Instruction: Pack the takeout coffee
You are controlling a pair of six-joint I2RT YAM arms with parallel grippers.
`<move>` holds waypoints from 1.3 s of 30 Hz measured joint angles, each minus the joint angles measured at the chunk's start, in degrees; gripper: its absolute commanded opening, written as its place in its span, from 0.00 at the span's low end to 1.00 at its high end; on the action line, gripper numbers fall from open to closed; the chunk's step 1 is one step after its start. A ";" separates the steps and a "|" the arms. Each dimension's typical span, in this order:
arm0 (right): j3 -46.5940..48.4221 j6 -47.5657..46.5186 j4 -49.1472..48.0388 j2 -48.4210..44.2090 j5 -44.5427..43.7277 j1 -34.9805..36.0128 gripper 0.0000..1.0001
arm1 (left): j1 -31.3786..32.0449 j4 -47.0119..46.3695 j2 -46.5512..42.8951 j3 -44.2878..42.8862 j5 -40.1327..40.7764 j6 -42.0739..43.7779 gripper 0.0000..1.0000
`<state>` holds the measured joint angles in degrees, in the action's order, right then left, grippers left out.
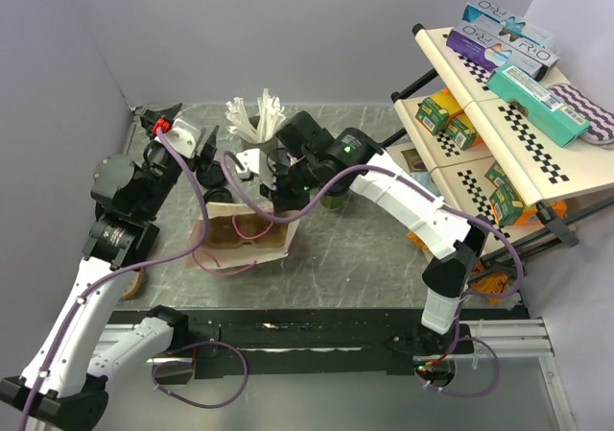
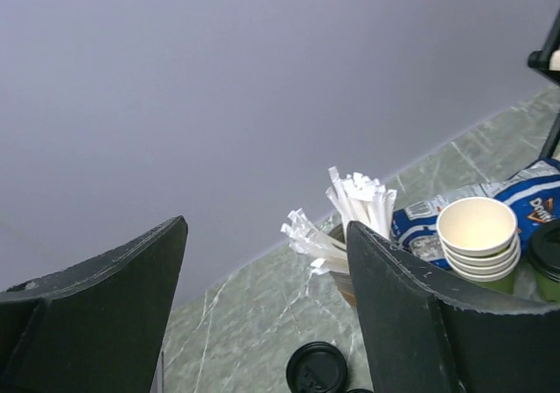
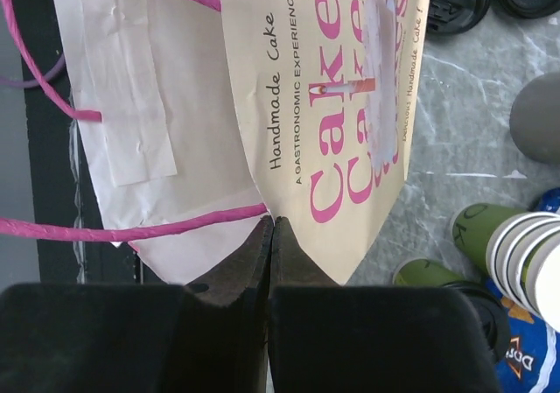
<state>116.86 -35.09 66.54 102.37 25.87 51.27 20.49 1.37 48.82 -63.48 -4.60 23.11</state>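
Right gripper pinches the paper bag by its rim; left gripper gapes empty. Best hold that mouth wide, then lower the takeout coffee in upright.

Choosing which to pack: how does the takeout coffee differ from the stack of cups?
The takeout coffee wears a black lid; the stack of cups is lidless. The takeout coffee is one cup; the stack is several nested. Both stand upright with green sides.

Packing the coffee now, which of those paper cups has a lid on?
The single green takeout coffee, capped with a black lid; the stack of cream paper cups beside it is open-topped.
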 measured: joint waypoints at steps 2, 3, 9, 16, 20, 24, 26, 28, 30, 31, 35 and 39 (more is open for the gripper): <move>-1.03 -0.42 -0.37 -0.50 -0.42 0.72 0.00 | -0.87 -0.70 -0.11 0.52 0.52 -0.44 0.79; -1.68 -0.61 -0.61 -0.81 -0.74 1.27 0.00 | -1.18 -0.76 -0.15 0.79 0.68 -0.57 0.79; -4.72 -0.81 -1.86 -2.23 -3.17 4.09 0.00 | -2.38 -1.05 -0.66 2.67 1.53 -1.64 0.80; -6.29 -0.83 -2.27 -3.43 -5.01 8.90 0.00 | -2.99 -1.22 -0.72 3.26 1.64 -2.58 0.80; -6.43 -0.81 -2.29 -3.54 -5.31 10.29 0.00 | -3.50 -1.31 -0.70 3.34 1.42 -2.95 0.80; -6.75 -0.76 -2.19 -3.56 -5.44 11.02 0.00 | -4.11 -2.34 -0.72 4.07 1.14 -3.19 0.80; -6.75 -0.76 -2.16 -3.56 -5.49 11.13 0.00 | -4.37 -2.43 -0.72 4.59 0.87 -3.48 0.81; -6.73 -0.81 -1.95 -3.56 -5.46 11.10 0.00 | -4.61 -2.25 -0.66 4.87 0.52 -3.91 0.81; -6.23 -0.83 -1.18 -3.56 -5.27 10.58 0.00 | -4.92 -1.60 -0.57 4.63 0.11 -4.35 0.82; -5.68 -0.83 -0.70 -3.52 -5.03 10.36 0.00 | -5.11 -0.31 -0.48 3.91 -0.31 -4.44 0.81; 1.03 -0.68 2.93 -1.57 -2.69 7.61 0.00 | -5.75 5.95 -0.22 -0.74 -5.66 -3.61 0.81; 9.29 0.13 5.70 2.71 0.79 2.29 0.00 | -5.90 18.05 -0.17 -9.44 -17.03 0.85 0.83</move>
<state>126.15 -34.96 72.25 105.08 26.65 53.56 14.59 19.42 48.64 -72.93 -21.63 23.97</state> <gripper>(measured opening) 0.005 0.812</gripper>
